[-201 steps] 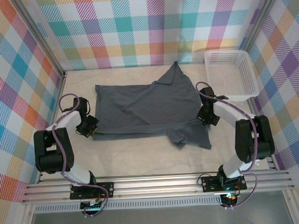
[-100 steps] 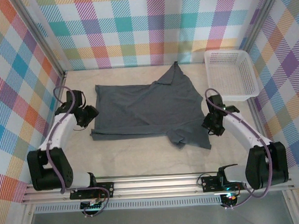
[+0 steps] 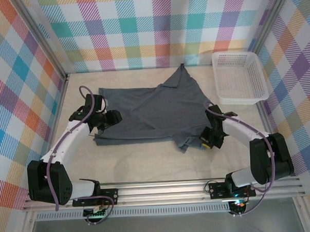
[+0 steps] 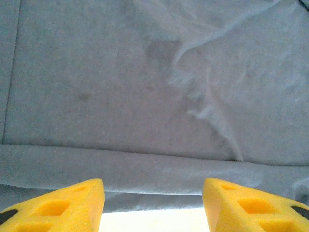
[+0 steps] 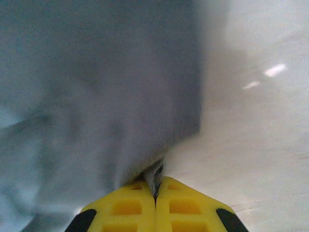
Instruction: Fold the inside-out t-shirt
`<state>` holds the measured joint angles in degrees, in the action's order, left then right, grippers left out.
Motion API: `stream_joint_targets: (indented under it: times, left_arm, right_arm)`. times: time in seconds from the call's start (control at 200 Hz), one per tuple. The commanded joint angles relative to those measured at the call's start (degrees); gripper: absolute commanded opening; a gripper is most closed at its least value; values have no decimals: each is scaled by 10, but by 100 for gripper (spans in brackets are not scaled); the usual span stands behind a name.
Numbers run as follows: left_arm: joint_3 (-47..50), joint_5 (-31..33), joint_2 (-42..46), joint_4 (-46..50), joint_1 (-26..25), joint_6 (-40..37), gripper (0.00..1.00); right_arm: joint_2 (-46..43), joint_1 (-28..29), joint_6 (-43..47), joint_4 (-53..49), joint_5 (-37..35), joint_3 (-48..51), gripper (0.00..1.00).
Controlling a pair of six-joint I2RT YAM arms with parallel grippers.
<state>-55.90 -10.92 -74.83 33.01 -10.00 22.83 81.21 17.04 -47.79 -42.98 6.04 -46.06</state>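
Overhead view. The t-shirt (image 3: 155,112) lies spread across the middle of the table (image 3: 146,160), between my two arms, mostly flat with a few creases. One pointed flap reaches toward the back wall, and the near right corner is bunched up. The basket (image 3: 235,54) sits in the far right corner, apart from the cloth.

Left wrist view. My left gripper (image 4: 152,187) hangs over the left part of the t-shirt (image 4: 120,96) with its two yellow fingers (image 4: 72,203) parted and nothing between them. A rolled hem runs across just beyond the fingertips, and a strip of pale table shows nearer the camera. From above, this gripper (image 3: 113,118) is over the cloth's left edge.

Right wrist view. My right gripper (image 5: 155,186) is closed, fingers pressed together, pinching an edge of the t-shirt (image 5: 96,87) at its very tips (the cloth is blurred here). Bare table lies to the right. From above, this gripper (image 3: 206,139) sits at the bunched near right corner.
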Motion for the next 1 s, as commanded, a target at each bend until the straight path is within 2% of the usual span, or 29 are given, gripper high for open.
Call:
stream_joint_targets:
  times: [0.0,0.075,0.13,0.23,0.34,0.395,0.44,0.505,0.565,0.655,0.675,0.695,0.775,0.83,0.995]
  left_arm:
    - [16,2,-3,-9,-3,-2,56]
    - [23,2,-10,-23,-4,7,56]
    - [25,6,-19,-30,-4,14,56]
    - [13,22,-39,-18,-4,29,56]
    - [-3,28,-48,-1,-4,36,56]
    - [-7,30,-47,3,-4,36,56]
    - [-10,31,-46,5,-4,37,56]
    - [-15,44,-50,7,-4,41,56]
    - [-21,52,-60,9,-4,46,56]
    - [-45,81,-98,22,-4,77,54]
    - [-54,93,-113,29,-4,86,50]
    - [-63,103,-128,35,-3,94,42]
    - [-115,133,-192,51,-2,105,0]
    - [-147,136,-242,45,1,102,0]
    - [-219,110,-377,43,17,118,0]
  right_arm:
    - [30,29,-34,43,123,-84,0]
    - [88,34,-61,61,163,-173,0]
    - [138,30,-79,75,162,-242,0]
    - [250,-11,-84,45,118,-393,0]
    - [362,-52,-50,-31,20,-546,0]
    - [407,-62,-16,-74,1,-615,20]
    - [422,-64,4,-111,-32,-642,25]
    - [403,-67,22,-118,-60,-615,31]
    - [352,-68,28,-82,-61,-538,35]
    - [264,-68,27,-18,-57,-405,33]
    - [247,-68,25,-8,-57,-378,31]
    - [232,-68,25,3,-58,-352,28]
    - [193,-68,27,44,-75,-265,10]
    - [193,-69,37,43,-97,-243,0]
    - [223,-69,45,14,-116,-230,0]
